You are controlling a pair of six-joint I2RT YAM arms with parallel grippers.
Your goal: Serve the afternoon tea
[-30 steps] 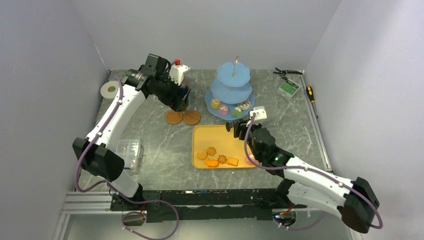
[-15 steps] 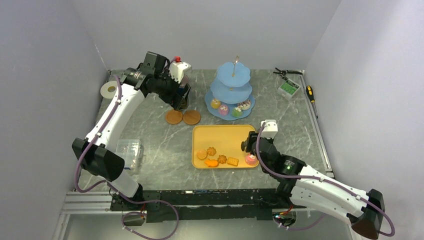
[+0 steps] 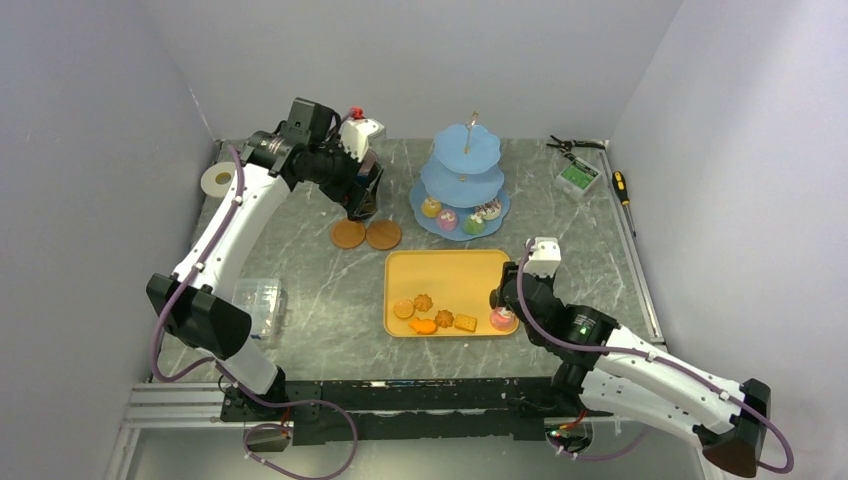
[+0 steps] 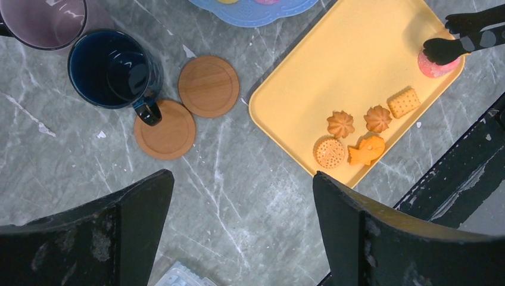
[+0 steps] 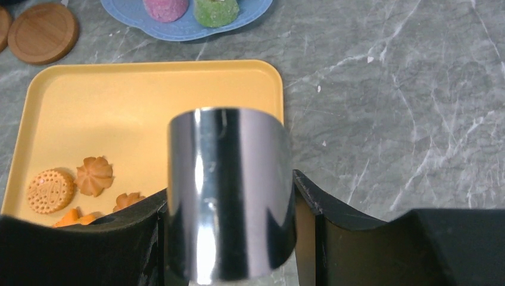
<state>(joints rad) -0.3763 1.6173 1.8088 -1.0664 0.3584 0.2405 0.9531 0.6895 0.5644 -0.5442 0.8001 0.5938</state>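
The light-blue three-tier stand (image 3: 463, 185) holds several small cakes on its bottom tier. The yellow tray (image 3: 445, 275) carries several orange biscuits (image 3: 432, 316) and a pink cake (image 3: 501, 319) at its near right corner. My right gripper (image 5: 229, 208) is shut on metal tongs (image 5: 229, 190); their black tips (image 4: 443, 47) sit over the pink cake (image 4: 433, 65). My left gripper (image 4: 241, 220) is open and empty, high above the table. The dark-blue mug (image 4: 113, 68) and mauve mug (image 4: 44, 21) stand beside two brown coasters (image 4: 209, 86), the blue mug's handle over one coaster (image 4: 165, 128).
A white tape roll (image 3: 217, 179) lies at the far left. A clear plastic box (image 3: 260, 300) sits near the left arm's base. Pliers (image 3: 575, 145), a green-and-white box (image 3: 578, 177) and a screwdriver (image 3: 622, 187) lie at the back right.
My right arm has drawn back from the stand towards the tray's near right corner, bringing the tongs over the pink cake. My left arm has shifted only slightly.
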